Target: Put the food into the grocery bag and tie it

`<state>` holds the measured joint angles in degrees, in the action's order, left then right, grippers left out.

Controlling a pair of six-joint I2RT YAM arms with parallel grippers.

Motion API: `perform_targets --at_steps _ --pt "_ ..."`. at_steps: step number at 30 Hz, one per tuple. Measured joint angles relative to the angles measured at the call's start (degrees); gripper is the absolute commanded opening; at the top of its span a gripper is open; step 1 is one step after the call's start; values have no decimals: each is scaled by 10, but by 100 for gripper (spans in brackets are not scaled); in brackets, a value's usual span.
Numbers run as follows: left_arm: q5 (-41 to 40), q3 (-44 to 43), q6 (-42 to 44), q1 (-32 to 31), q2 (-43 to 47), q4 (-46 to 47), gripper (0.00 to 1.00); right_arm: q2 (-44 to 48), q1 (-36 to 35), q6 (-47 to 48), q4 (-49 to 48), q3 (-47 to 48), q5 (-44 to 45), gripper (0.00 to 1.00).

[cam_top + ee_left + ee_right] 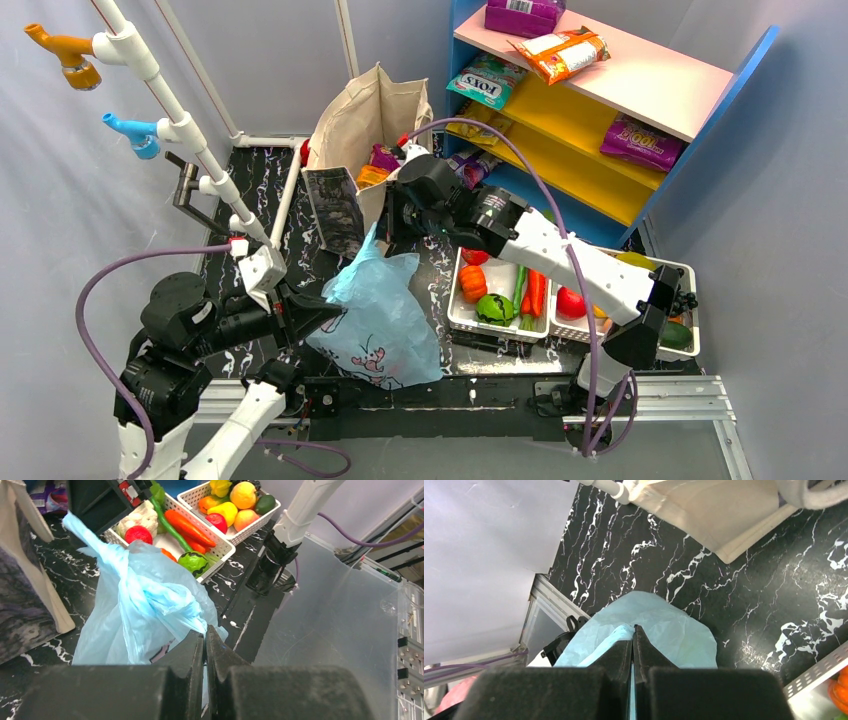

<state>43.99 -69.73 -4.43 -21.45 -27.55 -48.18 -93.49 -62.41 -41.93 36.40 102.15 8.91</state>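
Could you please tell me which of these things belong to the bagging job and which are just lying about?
Job: thin light-blue plastic carrier bag, pinched by left claw and right claw; red round fruit; green round vegetable; orange carrot.
Lying about: beige canvas tote; orange snack packet; white pipe rack.

Left arm (215, 325) folded low reaching rightward, right arm (560, 255) stretched out leftward; left gripper (205, 630) and right gripper (633, 628) each clamped tight on the bag (385, 320).
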Motion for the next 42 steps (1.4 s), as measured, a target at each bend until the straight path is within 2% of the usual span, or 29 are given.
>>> perform_targets --at_steps 4,12,13,15,17,19,22,24,28,33,37,42 --pt "-20 -9 5 2 0 -19 0 -6 31 -13 17 -2 -36 1" --pt "-62 -45 8 3 7 -69 0 -10 49 -26 45 -2 -85 1" --pt "-70 -50 8 3 10 -77 11 -9 49 -23 43 -2 -92 1" --pt "-88 -56 4 3 20 -92 41 -7 49 -7 34 -2 -104 1" --pt "-92 -68 -10 -1 33 -115 66 -6 54 17 26 -2 -70 1" --pt "-111 -95 -44 -4 52 -130 81 -4 57 33 24 -2 -39 1" --pt "-135 -135 -79 -5 54 -135 89 -1 37 45 24 -2 -12 1" --pt "-152 -155 -106 -5 44 -138 87 1 11 48 24 -1 -6 1" --pt "-192 -210 -175 -6 -24 -156 76 1 -22 52 26 14 -12 1" --pt "-245 -280 -256 -6 -163 -203 54 1 -29 56 25 39 -16 1" --pt "-276 -322 -292 -6 -252 -276 54 -3 -29 59 25 46 -16 1" --pt "-268 -364 -301 -6 -298 -351 52 -9 -29 62 25 50 -17 1"
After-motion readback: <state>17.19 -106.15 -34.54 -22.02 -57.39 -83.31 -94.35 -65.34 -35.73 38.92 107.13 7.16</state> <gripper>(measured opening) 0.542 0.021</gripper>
